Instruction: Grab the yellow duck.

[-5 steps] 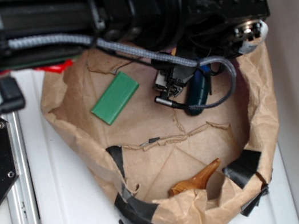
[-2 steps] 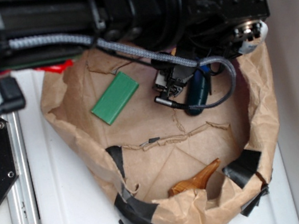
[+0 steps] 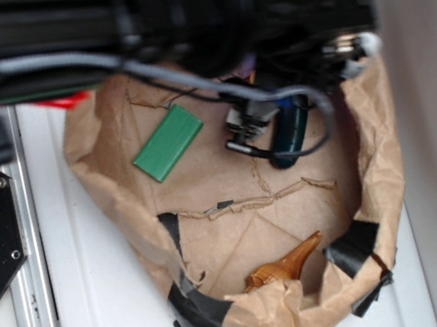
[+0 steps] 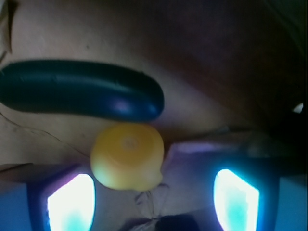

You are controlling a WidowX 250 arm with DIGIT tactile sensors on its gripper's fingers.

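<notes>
- Inside the crumpled brown paper bag (image 3: 383, 160) on the white bench (image 3: 102, 319), everything sits on the paper floor, ringed by the bag's rolled-down walls.
- From the exterior view, the black arm (image 3: 199, 6) reaches across the top of the bag, blurred, with a grey cable (image 3: 311, 109) looping down beside it.
- Below the arm, a dark blue-green oblong toy (image 3: 288, 134) lies near the bag's upper right wall.
- Left of that dark toy lies a green block (image 3: 168, 143), flat and tilted, well apart from it.
- Down at the bag's near wall, an orange-brown curved toy (image 3: 285, 263) rests against the paper, between two patches of black tape (image 3: 353, 245).
- The yellow duck (image 4: 128, 156) does not show from the exterior view; the arm covers that part of the bag.
- Through the wrist view, the duck sits on the paper just below the dark toy, close enough that I cannot tell whether they touch.
- The tool (image 4: 153, 199) stands wide open, its two glowing blue-white fingers (image 4: 71, 202) at the bottom corners of the wrist view, gripping nothing.
- The duck lies between the fingers but nearer the left-hand one as the wrist view shows it, just above that finger's tip; the other finger is well apart from it.
</notes>
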